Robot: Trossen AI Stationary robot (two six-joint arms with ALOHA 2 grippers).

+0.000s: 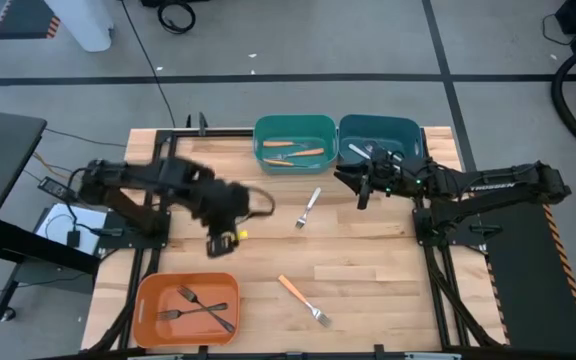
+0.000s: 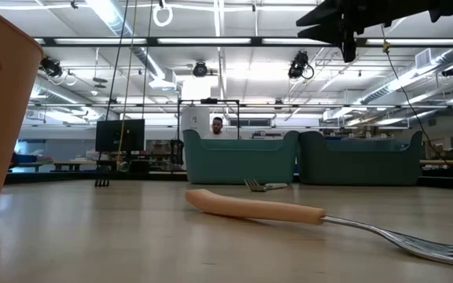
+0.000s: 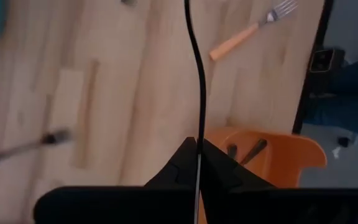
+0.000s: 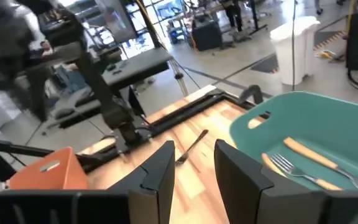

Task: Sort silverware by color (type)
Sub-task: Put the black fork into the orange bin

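Dark fork (image 4: pixel 192 147) beyond right gripper's (image 4: pixel 193 167) jaws.

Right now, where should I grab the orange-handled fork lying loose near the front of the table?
Take the orange-handled fork by its handle, coming straight down from above. It lies flat on bare table, handle pointing up-left and prongs down-right in the overhead view, so close the fingers across the handle's width. The handle looks thicker than the metal neck, likely a surer hold.
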